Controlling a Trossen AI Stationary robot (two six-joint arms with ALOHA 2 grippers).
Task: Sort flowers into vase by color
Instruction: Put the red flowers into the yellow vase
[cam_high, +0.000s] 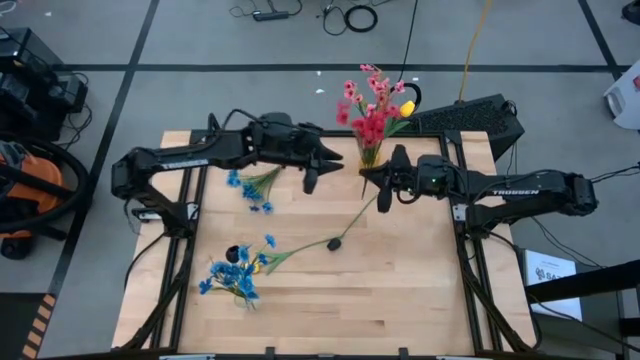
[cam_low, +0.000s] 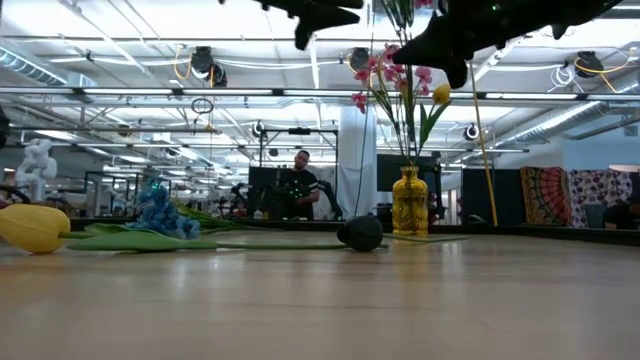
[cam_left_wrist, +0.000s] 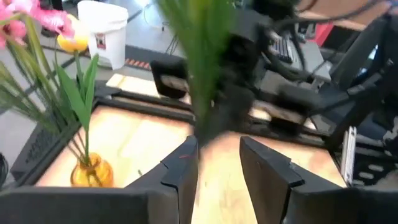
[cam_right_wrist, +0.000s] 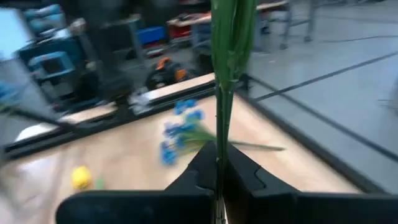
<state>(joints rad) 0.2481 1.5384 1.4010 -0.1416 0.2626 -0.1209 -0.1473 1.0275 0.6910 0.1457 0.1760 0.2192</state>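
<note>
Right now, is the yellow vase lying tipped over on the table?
No, the yellow vase stands upright at the table's far edge with the pink flowers sticking up out of it.

Pink and red flowers (cam_high: 368, 108) in a yellow vase (cam_low: 409, 201); blue sprigs (cam_high: 232, 275) on pale wood.

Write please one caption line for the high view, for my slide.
Right pincer shut on a pink flower's stem beside the yellow vase; left pincer open nearby.
</note>
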